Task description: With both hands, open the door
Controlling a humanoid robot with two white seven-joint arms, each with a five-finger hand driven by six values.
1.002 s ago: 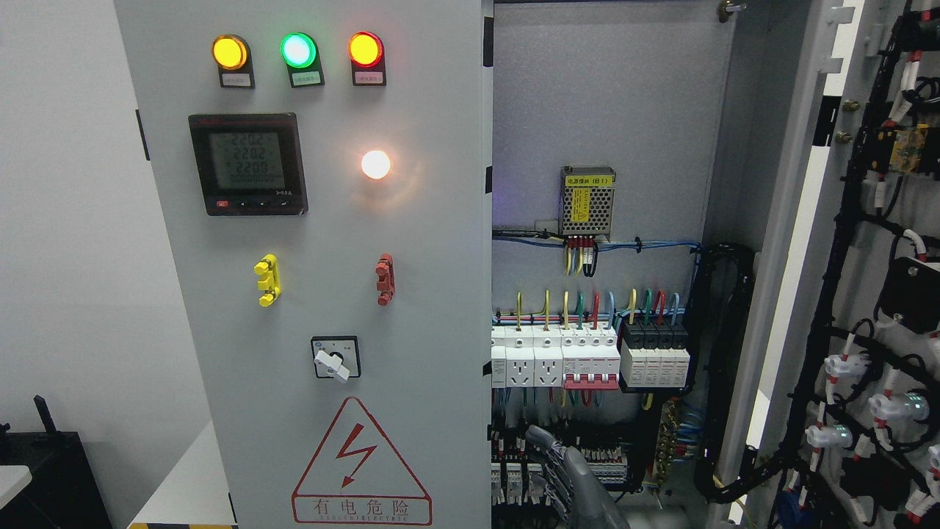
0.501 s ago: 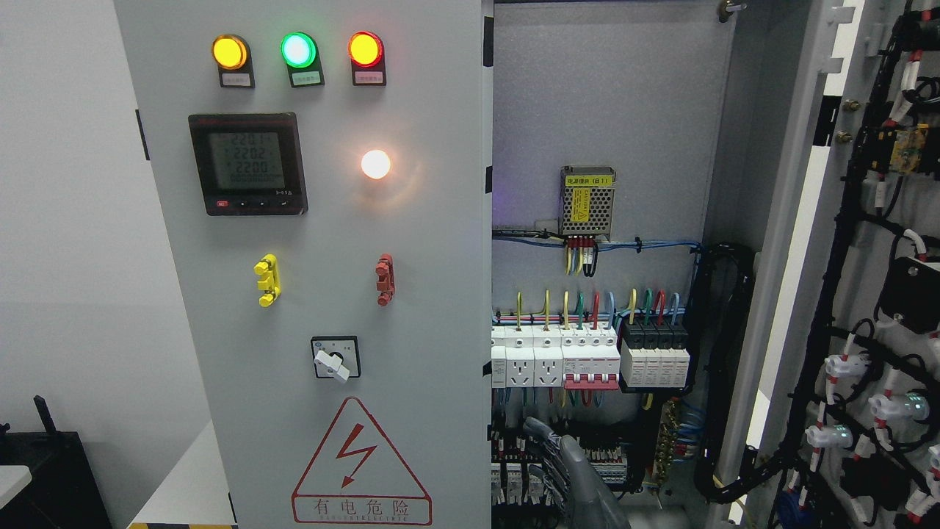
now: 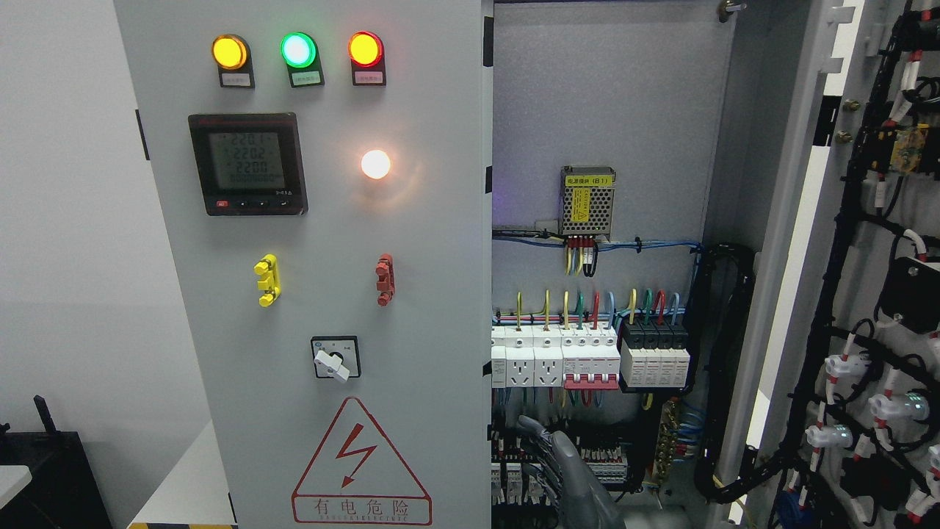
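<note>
Right hand [image 3: 562, 470] at 6 o'clock, fingers extended together before the breakers [image 3: 587, 356], grasping nothing; right door [image 3: 866, 294] open.

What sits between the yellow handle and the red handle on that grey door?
Nothing: in the head view the stretch of grey door between the yellow handle and the red handle is bare painted metal.

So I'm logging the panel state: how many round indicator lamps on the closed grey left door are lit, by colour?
Amber round lamp: 1
Green round lamp: 1
Red round lamp: 1
White round lamp: 1
Total: 4 lit lamps on the grey metal left door
</note>
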